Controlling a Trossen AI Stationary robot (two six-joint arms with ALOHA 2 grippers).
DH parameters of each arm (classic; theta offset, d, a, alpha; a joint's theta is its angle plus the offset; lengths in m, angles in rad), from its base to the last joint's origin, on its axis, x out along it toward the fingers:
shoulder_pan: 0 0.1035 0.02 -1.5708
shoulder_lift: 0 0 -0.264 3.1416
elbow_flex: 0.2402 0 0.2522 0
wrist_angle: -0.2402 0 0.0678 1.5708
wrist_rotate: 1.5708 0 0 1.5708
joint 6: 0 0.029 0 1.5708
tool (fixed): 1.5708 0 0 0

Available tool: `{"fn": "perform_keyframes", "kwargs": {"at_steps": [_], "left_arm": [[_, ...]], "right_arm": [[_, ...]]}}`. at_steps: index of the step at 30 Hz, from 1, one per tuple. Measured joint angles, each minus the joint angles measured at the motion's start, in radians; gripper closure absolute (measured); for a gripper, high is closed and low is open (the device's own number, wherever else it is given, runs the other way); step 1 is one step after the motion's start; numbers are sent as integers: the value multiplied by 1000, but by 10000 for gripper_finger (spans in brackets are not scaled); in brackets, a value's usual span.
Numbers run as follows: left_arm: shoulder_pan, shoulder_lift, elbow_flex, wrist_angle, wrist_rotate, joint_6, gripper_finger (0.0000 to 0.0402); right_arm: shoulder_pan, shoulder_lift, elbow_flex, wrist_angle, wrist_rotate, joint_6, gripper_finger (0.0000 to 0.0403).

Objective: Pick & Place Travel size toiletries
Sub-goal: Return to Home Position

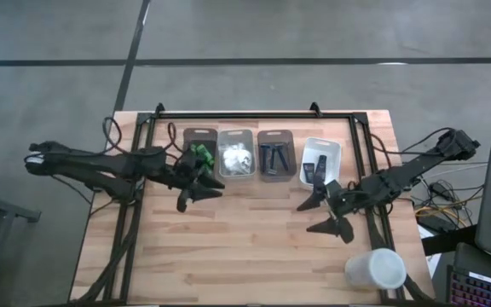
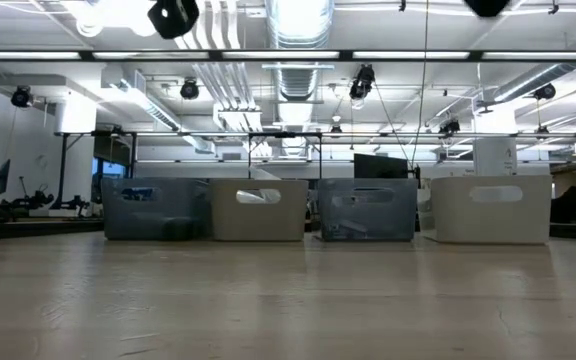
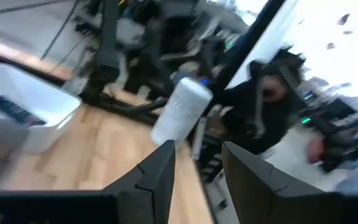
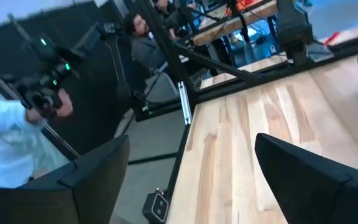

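Hands parted — left hand point(image 1: 201, 199) narrowly, right hand point(image 1: 325, 218) wide (both over the table point(image 1: 245, 256)) — near the bins point(image 1: 273, 133).

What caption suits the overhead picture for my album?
Left gripper and right gripper, both open, hang over the table before four bins of toiletries, white cup nearby.

Bins point(image 1: 275, 133) along far edge, white cup point(image 1: 375, 269) near right corner, table point(image 1: 245, 239) middle open
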Motion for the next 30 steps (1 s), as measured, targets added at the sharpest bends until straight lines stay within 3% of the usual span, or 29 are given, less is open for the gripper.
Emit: {"fn": "perform_keyframes", "kwargs": {"at_steps": [3,9,15,18,22,30], "left_arm": [[27,-36,-160,206,59,-43,264],[59,-181,-454,463,69,-111,264],[85,-378,-674,616,70,-107,264],[96,-481,-740,599,72,-110,264],[102,-600,-718,415,79,-75,264],[115,-764,-722,340,79,32,264]], "right_arm": [[-19,-19,-127,169,-1,55,73],[-79,-76,-317,469,1,71,73],[-127,-167,-425,510,3,83,53],[-132,-208,-452,520,3,73,44],[-134,-263,-465,519,3,28,40],[-134,-361,-474,519,3,-84,39]]}}
